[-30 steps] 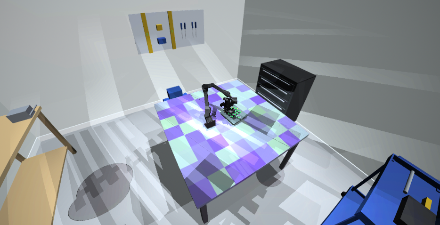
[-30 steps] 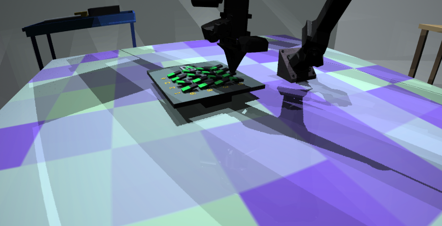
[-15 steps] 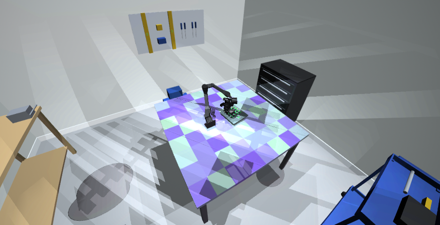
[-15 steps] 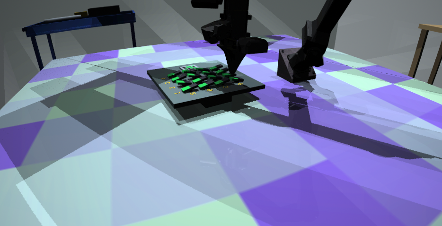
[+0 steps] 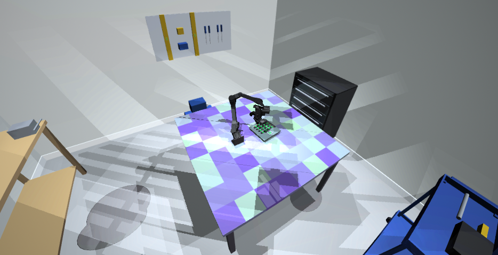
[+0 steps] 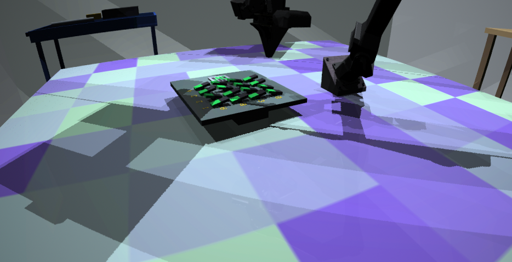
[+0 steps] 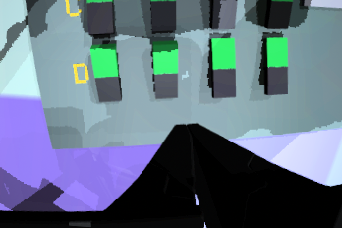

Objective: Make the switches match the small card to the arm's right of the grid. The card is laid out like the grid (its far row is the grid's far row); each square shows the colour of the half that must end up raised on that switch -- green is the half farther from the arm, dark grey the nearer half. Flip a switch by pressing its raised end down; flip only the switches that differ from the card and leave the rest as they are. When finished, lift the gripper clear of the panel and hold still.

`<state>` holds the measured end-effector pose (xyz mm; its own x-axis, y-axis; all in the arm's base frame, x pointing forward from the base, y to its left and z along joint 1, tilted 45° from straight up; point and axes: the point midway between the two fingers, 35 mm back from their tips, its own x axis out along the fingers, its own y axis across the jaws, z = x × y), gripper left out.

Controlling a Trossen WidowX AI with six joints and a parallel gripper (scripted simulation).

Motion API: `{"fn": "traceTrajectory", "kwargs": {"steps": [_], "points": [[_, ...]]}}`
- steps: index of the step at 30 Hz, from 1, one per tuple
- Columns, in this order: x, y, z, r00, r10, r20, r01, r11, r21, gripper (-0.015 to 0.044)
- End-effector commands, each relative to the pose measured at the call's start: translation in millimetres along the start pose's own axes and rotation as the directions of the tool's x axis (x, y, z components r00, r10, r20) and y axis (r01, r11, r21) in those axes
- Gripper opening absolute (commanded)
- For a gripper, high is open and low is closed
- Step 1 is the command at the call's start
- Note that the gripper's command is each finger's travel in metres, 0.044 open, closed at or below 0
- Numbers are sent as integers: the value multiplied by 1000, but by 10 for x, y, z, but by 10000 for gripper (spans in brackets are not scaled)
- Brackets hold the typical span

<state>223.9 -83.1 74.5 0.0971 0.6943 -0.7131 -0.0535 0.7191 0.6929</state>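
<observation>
Holds the gripper pressed together and empty, clear of the switch panel, near row D's rocker switches. Has the small card on the panel, to the arm's right of the grid. Has the panel standing on the checkered table, beside the arm's base.
</observation>
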Motion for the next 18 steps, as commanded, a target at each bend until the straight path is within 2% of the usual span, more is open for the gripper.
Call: {"fn": "traceTrajectory", "kwargs": {"steps": [1,5,10,14,18], "points": [[-47,-301,11,1000,-6,-3,6,1000,-2,0],[-41,-645,-7,1000,-7,-3,7,1000,-3,0],[-21,-646,-7,1000,-7,-1,7,1000,-3,0],[290,-646,-15,1000,-7,22,7,1000,-4,0],[310,-645,-16,1000,-6,24,6,1000,-4,0]]}}
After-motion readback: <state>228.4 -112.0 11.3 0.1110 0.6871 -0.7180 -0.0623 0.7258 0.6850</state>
